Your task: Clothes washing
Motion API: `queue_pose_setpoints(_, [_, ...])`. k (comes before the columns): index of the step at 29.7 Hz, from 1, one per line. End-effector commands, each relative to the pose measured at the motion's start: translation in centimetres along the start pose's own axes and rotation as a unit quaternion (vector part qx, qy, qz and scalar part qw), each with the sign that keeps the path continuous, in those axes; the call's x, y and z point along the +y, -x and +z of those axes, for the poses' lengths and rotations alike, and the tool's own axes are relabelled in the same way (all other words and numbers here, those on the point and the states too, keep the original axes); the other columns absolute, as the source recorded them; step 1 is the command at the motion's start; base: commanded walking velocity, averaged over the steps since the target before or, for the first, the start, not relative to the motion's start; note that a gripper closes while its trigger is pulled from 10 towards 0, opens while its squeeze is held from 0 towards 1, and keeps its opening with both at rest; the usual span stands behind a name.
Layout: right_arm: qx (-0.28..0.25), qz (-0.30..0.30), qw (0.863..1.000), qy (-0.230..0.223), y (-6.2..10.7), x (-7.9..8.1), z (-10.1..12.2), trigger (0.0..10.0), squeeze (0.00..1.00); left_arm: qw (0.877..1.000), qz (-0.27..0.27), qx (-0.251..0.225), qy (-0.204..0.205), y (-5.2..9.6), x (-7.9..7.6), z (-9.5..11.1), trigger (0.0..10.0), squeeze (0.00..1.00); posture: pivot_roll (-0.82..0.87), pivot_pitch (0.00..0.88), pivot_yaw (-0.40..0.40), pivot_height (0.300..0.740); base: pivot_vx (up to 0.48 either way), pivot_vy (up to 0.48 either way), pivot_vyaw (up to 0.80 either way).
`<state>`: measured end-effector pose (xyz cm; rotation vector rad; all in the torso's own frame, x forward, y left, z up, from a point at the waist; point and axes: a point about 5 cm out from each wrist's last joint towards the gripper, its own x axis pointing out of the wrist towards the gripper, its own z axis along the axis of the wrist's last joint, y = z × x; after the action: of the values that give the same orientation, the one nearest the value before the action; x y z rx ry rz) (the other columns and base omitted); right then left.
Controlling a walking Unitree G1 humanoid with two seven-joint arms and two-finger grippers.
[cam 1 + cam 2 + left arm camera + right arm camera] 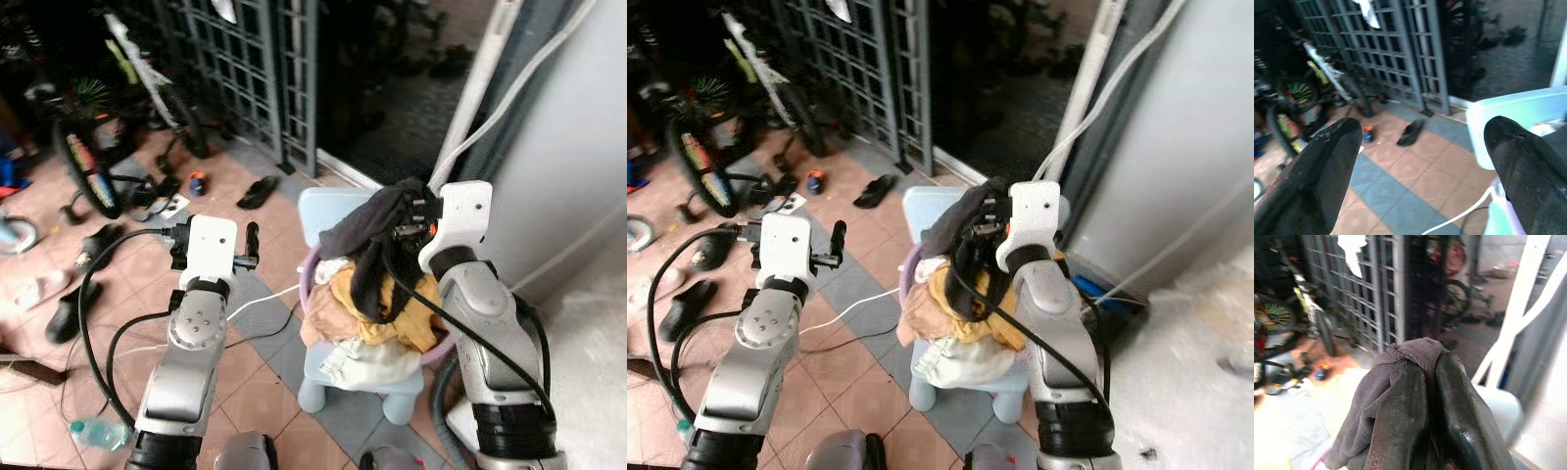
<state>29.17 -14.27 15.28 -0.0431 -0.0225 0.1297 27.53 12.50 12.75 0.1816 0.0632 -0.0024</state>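
Overhead, the right gripper [423, 217] pinches a dark garment [372, 240] lifted above the laundry pile [367, 313] at two o'clock. Wrist-on, the left gripper [1422, 142] hangs spread; lift higher so trailing cloth clears.

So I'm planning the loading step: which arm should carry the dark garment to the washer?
Right. The right hand is shut on the dark garment, lifted above the pile; the left hand is open beside it.

Right gripper [416, 227] held dark garment [367, 245] above clothes pile [367, 328] on pale blue stool [328, 367]; left gripper [211, 245] beside it.
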Motion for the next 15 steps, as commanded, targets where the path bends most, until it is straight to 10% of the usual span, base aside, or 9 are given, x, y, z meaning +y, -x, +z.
queue_pose_setpoints(1, [-0.02, 0.004, 1.0, 0.004, 0.06, 0.26, 0.76, 10.0, 0.0, 1.0, 0.003, 0.003, 0.0, -0.11, 0.13, -0.14, 10.0, 0.0, -0.01, 0.0, 0.071, 0.74, 0.0, 0.0, -0.73])
queue_pose_setpoints(15, [-0.02, 0.006, 1.0, 0.012, -0.45, 0.04, 0.85, 10.0, 0.0, 1.0, 0.008, 0.003, 0.002, 0.08, 0.08, -0.41, 10.0, 0.0, -0.01, 0.007, 0.056, 0.74, 0.0, -0.276, -0.27])
